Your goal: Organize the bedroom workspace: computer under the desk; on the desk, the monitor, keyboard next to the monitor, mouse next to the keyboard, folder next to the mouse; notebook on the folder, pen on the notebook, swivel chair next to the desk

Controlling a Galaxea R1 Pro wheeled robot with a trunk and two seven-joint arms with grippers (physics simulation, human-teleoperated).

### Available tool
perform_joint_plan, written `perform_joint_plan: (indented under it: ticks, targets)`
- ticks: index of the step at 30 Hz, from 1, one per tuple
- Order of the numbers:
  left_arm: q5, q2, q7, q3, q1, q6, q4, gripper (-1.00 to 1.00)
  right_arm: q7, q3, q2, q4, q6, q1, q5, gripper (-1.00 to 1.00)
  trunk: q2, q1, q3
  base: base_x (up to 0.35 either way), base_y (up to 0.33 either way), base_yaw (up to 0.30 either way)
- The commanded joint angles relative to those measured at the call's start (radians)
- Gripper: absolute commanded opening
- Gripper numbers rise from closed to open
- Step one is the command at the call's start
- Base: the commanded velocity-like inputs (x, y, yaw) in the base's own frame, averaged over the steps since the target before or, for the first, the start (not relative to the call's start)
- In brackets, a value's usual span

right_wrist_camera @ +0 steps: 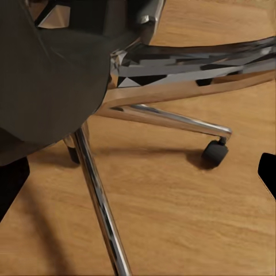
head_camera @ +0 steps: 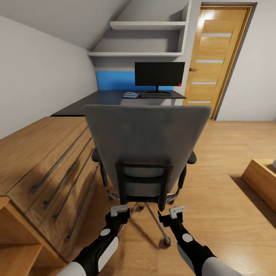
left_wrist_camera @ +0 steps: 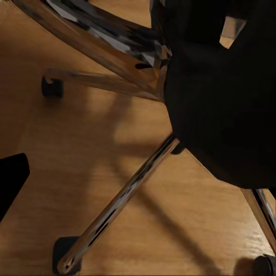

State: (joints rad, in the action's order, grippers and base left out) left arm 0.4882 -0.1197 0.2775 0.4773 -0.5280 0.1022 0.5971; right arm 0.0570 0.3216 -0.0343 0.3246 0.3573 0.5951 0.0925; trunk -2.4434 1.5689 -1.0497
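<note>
The grey swivel chair (head_camera: 145,138) stands with its back to me, between me and the dark desk (head_camera: 103,97). On the desk stand the black monitor (head_camera: 159,74), a dark keyboard (head_camera: 157,94) at its foot and a small blue stack (head_camera: 130,94) to the left of it. My left gripper (head_camera: 119,210) and right gripper (head_camera: 176,211) hang low just behind the chair's black back frame, both open and holding nothing. The wrist views look down at the chrome legs (left_wrist_camera: 123,198) (right_wrist_camera: 100,207) and a caster (right_wrist_camera: 214,153), with dark fingertips (left_wrist_camera: 11,178) (right_wrist_camera: 268,172) at the edges.
A long wooden dresser (head_camera: 42,153) runs along the left wall up to the desk. White shelves (head_camera: 147,25) hang above the desk, and a wooden door (head_camera: 216,57) stands at the back right. A low wooden piece of furniture (head_camera: 262,180) sits at the right edge. Wooden floor lies open to the right.
</note>
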Motion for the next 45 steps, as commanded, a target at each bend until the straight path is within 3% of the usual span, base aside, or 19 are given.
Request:
perform_joint_plan:
  ticks: [1, 27, 45]
  targets:
    - [0.01, 0.001, 0.008, 0.006, -0.001, 0.007, 0.0, 1.0, 0.007, 0.002, 0.0, 0.001, 0.004, 0.002, 0.01, 1.0, 0.0, 0.0, 0.0, 0.322, 0.0, -0.04]
    - [0.01, 0.003, 0.006, 0.005, -0.001, 0.007, 0.0, 1.0, 0.013, 0.004, -0.004, -0.018, 0.003, 0.002, 0.007, 1.0, 0.0, 0.0, 0.015, 0.322, 0.0, -0.114]
    - [0.01, 0.012, 0.006, 0.006, -0.001, 0.006, 0.0, 1.0, 0.014, 0.005, -0.005, -0.019, 0.003, 0.002, 0.002, 1.0, 0.0, 0.0, 0.016, 0.322, 0.0, -0.007]
